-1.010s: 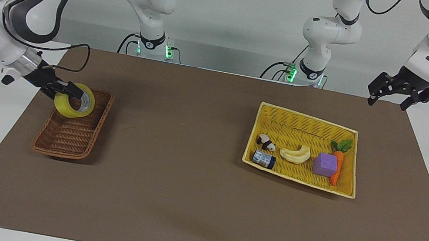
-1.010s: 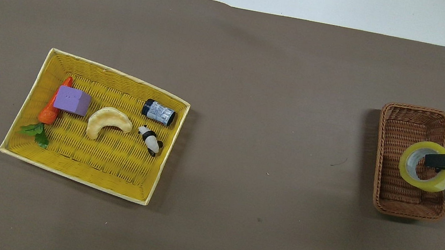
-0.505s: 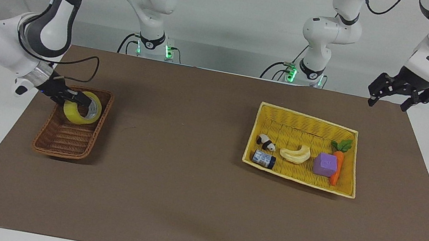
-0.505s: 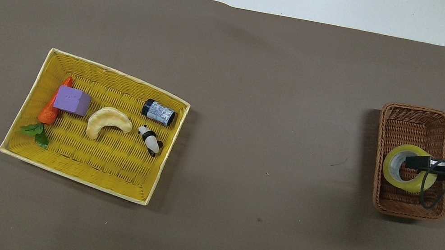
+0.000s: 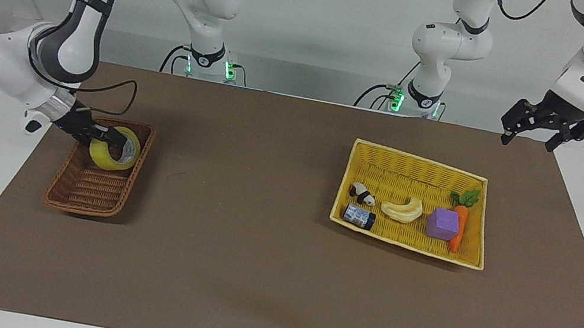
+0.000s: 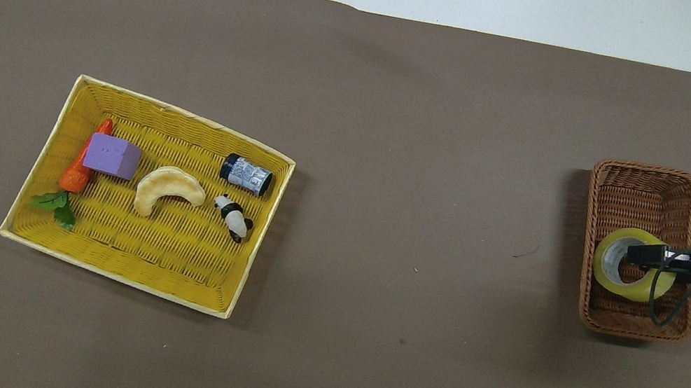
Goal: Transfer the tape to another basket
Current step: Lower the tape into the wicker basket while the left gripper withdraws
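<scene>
Facing view: I see my right gripper (image 5: 113, 139) jaws on the yellow ring-shaped tape roll (image 5: 115, 148) in the dark brown wicker basket (image 5: 94, 190), grip I cannot tell; left gripper (image 5: 549, 126) jaws open

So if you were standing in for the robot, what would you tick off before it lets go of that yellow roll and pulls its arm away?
1. Tape inside the brown basket, at the end nearer the robots: ok.
2. Tape resting on the basket floor rather than hanging: cannot tell; it looks low in the basket.
3. Right gripper at the roll, one finger reaching into its core: ok; whether it has let go: cannot tell.
4. The gripper's trailing cable hangs over the basket and could snag as the arm lifts: not ok.
5. Left gripper open, waiting over the table's corner: ok.
6. Yellow basket holds no tape: ok.
</scene>
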